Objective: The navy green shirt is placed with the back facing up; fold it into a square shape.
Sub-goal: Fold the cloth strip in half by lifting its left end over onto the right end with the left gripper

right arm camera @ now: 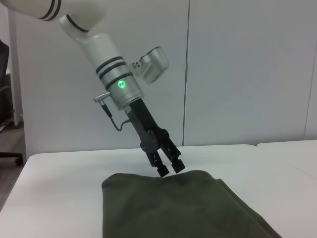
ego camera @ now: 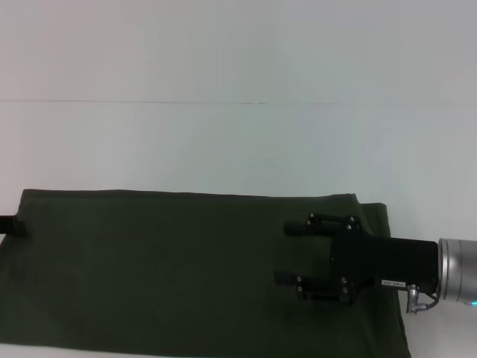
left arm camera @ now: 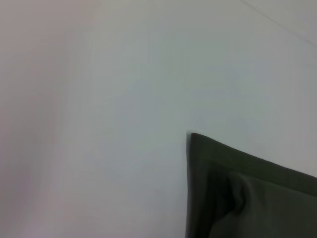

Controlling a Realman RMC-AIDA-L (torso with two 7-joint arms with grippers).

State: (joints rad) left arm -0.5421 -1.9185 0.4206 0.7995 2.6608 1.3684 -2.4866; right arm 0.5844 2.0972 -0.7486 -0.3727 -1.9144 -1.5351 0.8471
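The navy green shirt (ego camera: pixel 186 276) lies flat on the white table as a long dark olive band, plain side up, reaching the near edge of the head view. My right gripper (ego camera: pixel 283 252) hovers over its right part, open, its two fingers pointing left with only cloth beneath them. My left gripper (ego camera: pixel 9 224) shows only as a black tip at the shirt's far left edge. The right wrist view shows the left gripper (right arm camera: pixel 169 168) just above that end of the shirt (right arm camera: pixel 173 208), fingers slightly apart and empty. The left wrist view shows one corner of the shirt (left arm camera: pixel 257 198) lying flat.
White table (ego camera: pixel 238 142) stretches beyond the shirt, with a thin seam line (ego camera: pixel 149 102) across it. A narrow strip of table lies right of the shirt. Grey wall panels (right arm camera: pixel 237 74) stand behind the table.
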